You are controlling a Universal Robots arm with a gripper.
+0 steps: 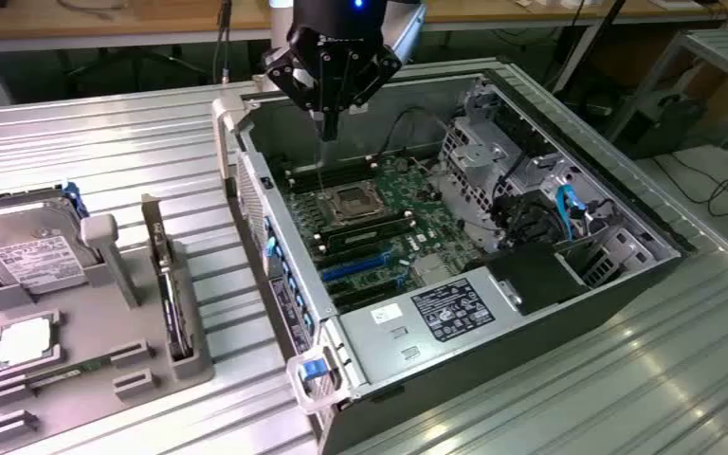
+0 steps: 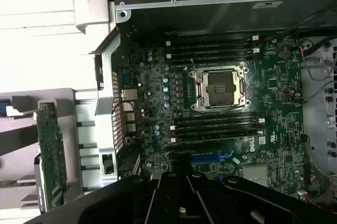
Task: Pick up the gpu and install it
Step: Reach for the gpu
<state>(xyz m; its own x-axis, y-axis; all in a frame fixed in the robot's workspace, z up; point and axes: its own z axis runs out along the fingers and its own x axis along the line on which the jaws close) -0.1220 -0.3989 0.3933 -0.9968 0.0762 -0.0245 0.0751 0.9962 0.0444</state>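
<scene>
Currently, the task stands at its beginning: nothing has been picked up and nothing has been installed.

1. Tool state. The tool (image 1: 329, 131) hangs above the open computer case (image 1: 503, 379), over the far end of the motherboard (image 1: 396, 204). Its fingers are pressed together and carry nothing. In the wrist view the tool (image 2: 181, 192) looks straight down onto the board near the processor socket (image 2: 220, 88).

2. Location of the gpu. The gpu (image 1: 168, 284) stands on edge in a slot of the grey holder (image 1: 99, 313), on the worktop (image 1: 111, 142) at the exterior view's left, just beside the case and well apart from the tool. In the wrist view the gpu (image 2: 51, 155) appears as a narrow green strip outside the case wall.

3. Work left. By my judgement, both the pick-up and the seating of the card remain. The blue expansion slots (image 1: 352, 268) on the board look unoccupied.

4. Containers and contents.
- Grey holder: the gpu upright in its slot; a hard drive (image 1: 29, 251) with a white label leaning at the far end; a small pale square part (image 1: 23, 341) lying flat nearer the viewer.
- Computer case: the motherboard with its socket and dark memory slots (image 1: 364, 227), and a power supply (image 1: 446, 308) bearing a label at the near end
</scene>
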